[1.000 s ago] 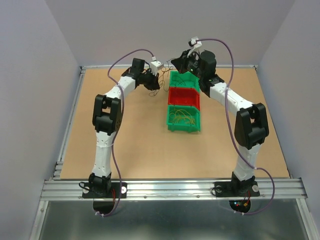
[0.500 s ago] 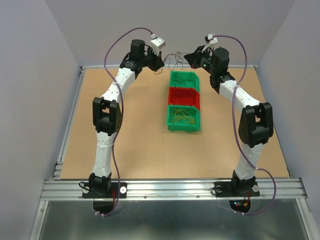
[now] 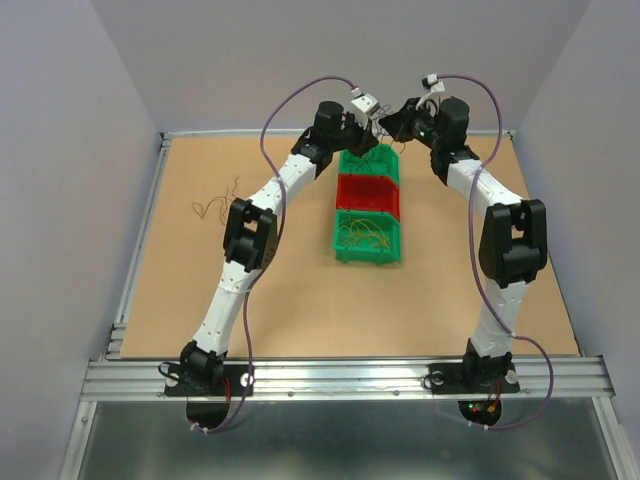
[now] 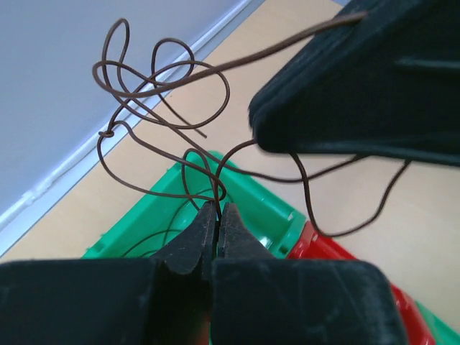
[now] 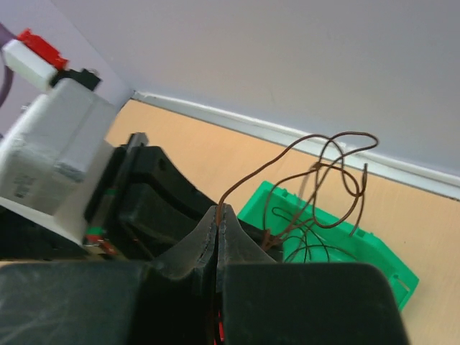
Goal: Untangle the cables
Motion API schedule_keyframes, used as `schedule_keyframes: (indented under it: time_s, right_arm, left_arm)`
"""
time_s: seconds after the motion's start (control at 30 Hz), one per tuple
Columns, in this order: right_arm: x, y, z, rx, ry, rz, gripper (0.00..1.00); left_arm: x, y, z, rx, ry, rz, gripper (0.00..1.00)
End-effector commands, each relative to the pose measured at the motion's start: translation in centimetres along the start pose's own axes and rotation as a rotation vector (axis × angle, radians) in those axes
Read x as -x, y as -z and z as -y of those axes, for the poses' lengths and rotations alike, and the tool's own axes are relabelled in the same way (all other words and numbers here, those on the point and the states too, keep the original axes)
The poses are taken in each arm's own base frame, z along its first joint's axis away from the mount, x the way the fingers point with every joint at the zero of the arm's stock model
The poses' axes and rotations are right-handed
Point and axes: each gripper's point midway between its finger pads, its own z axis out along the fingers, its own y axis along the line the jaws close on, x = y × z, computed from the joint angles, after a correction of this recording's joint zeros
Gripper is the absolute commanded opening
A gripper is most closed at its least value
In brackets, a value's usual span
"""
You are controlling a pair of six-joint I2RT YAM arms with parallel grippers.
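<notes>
Tan table (image 3: 290, 290), walled in grey, is being occupied by three bins in one row: a far green bin (image 3: 345, 165), a near green bin (image 3: 365, 256) and one red bin (image 3: 367, 209) between them. Above the far green bin, one tangle of brown cables (image 4: 169, 75) is being held aloft by two grippers. One strand is being pinched between the closed fingers of the left gripper (image 4: 215, 219), another between those of the right gripper (image 5: 218, 219). Yellow cables (image 3: 365, 235) are being contained in the near green bin, and a few dark strands (image 3: 215, 200) are being left loose near the table's left edge.
</notes>
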Motion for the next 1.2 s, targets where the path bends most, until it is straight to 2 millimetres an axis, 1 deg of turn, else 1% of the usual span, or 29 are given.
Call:
schedule_keyframes:
  time_s: [0.0, 0.03, 0.1, 0.17, 0.23, 0.27, 0.3, 0.33, 0.37, 0.4, 0.47, 0.5, 0.53, 0.57, 0.6, 0.63, 0.67, 0.73, 0.77, 0.8, 0.83, 0.87, 0.9, 0.97, 1.0, 1.07, 1.1, 1.13, 1.17]
  right_arm:
    - [-2.6, 0.4, -0.2, 0.027, -0.028, -0.081, 0.01]
    - [-4.0, 0.3, 0.4, 0.015, -0.038, -0.115, 0.0]
    - [-5.3, 0.3, 1.1, -0.003, -0.045, -0.145, 0.0]
    - [-7.5, 0.1, 2.2, -0.025, -0.075, -0.199, 0.01]
    - [-8.3, -0.3, 2.6, -0.027, -0.1, -0.22, 0.01]
    - [-9.7, -0.6, 3.0, -0.019, -0.12, -0.244, 0.0]
    - [-10.1, -0.8, 3.1, -0.015, -0.133, -0.254, 0.0]
    - [-9.9, -1.1, 3.2, -0.012, -0.139, -0.256, 0.01]
    - [-10.7, -1.2, 3.5, -0.019, -0.148, -0.272, 0.01]
    - [-10.8, -1.3, 3.6, -0.025, -0.154, -0.279, 0.01]
    - [-11.0, -1.2, 3.9, -0.043, -0.151, -0.289, 0.01]
    - [-11.0, -1.1, 4.1, -0.057, -0.149, -0.288, 0.0]
    - [-11.0, -1.0, 4.2, -0.067, -0.147, -0.289, 0.01]
    - [-11.1, -0.9, 4.5, -0.083, -0.146, -0.29, 0.01]
    - [-11.1, -0.9, 4.6, -0.092, -0.143, -0.288, 0.0]
    - [-11.0, -1.0, 5.0, -0.115, -0.136, -0.284, 0.01]
    - [-11.0, -1.0, 5.3, -0.128, -0.134, -0.283, 0.01]
    - [-10.8, -1.4, 5.9, -0.146, -0.127, -0.277, 0.01]
    - [-10.9, -1.6, 6.0, -0.145, -0.126, -0.279, 0.0]
    - [-11.2, -1.7, 6.1, -0.145, -0.125, -0.292, 0.01]
    - [-12.3, -1.9, 6.4, -0.147, -0.129, -0.316, 0.0]
    - [-12.6, -2.1, 6.2, -0.148, -0.123, -0.328, 0.01]
    - [-12.5, -2.4, 6.2, -0.149, -0.114, -0.332, 0.01]
    - [-13.7, -2.3, 6.1, -0.147, -0.105, -0.374, 0.01]
    - [-14.0, -2.4, 5.6, -0.137, -0.101, -0.387, 0.0]
    - [-14.6, -2.3, 5.2, -0.128, -0.085, -0.412, 0.01]
    - [-15.1, -2.4, 4.8, -0.115, -0.083, -0.429, 0.01]
    - [-15.6, -2.3, 4.8, -0.111, -0.072, -0.447, 0.01]
    - [-16.1, -2.3, 4.3, -0.105, -0.07, -0.474, 0.01]
  left_arm:
    - [5.4, 0.0, -1.6, 0.072, 0.003, 0.16, 0.0]
    - [4.8, -0.3, -1.8, 0.077, 0.004, 0.159, 0.0]
    - [4.8, -0.5, -2.4, 0.107, 0.052, 0.178, 0.0]
    - [3.7, -1.0, -2.7, 0.112, 0.084, 0.171, 0.0]
    - [3.2, -1.2, -3.0, 0.121, 0.091, 0.168, 0.0]
    - [2.6, -1.3, -3.4, 0.131, 0.099, 0.161, 0.0]
    - [2.4, -1.4, -3.7, 0.14, 0.104, 0.162, 0.0]
    - [2.1, -1.4, -3.8, 0.142, 0.109, 0.157, 0.0]
    - [2.0, -1.3, -4.1, 0.147, 0.111, 0.156, 0.0]
    - [1.6, -1.2, -4.3, 0.147, 0.119, 0.147, 0.0]
    - [2.0, -0.8, -4.1, 0.138, 0.114, 0.147, 0.0]
    - [1.2, -0.8, -4.1, 0.13, 0.107, 0.127, 0.02]
    - [2.2, -0.3, -3.7, 0.122, 0.093, 0.135, 0.04]
    - [1.6, -0.2, -3.5, 0.114, 0.094, 0.121, 0.1]
    - [1.7, 0.0, -3.1, 0.098, 0.088, 0.118, 0.13]
    - [2.7, 0.4, -2.7, 0.09, 0.079, 0.128, 0.15]
    - [2.1, 0.5, -2.6, 0.086, 0.084, 0.111, 0.18]
    - [2.6, 1.1, -2.1, 0.074, 0.076, 0.108, 0.22]
    - [1.8, 1.2, -1.9, 0.067, 0.08, 0.089, 0.25]
    - [1.7, 1.3, -1.8, 0.066, 0.078, 0.083, 0.25]
    - [1.8, 1.5, -1.7, 0.068, 0.076, 0.08, 0.26]
    - [1.5, 1.5, -1.7, 0.067, 0.068, 0.072, 0.27]
    - [0.9, 1.6, -1.7, 0.065, 0.073, 0.054, 0.29]
    - [0.9, 1.8, -1.3, 0.053, 0.074, 0.045, 0.33]
    - [0.7, 1.9, -1.2, 0.05, 0.08, 0.034, 0.34]
    - [1.7, 2.5, -0.8, 0.043, 0.045, 0.044, 0.38]
    - [1.5, 2.8, -0.8, 0.046, 0.038, 0.035, 0.41]
    - [1.8, 3.0, -0.6, 0.045, 0.029, 0.036, 0.42]
    - [3.2, 3.8, -0.3, 0.045, 0.01, 0.054, 0.44]
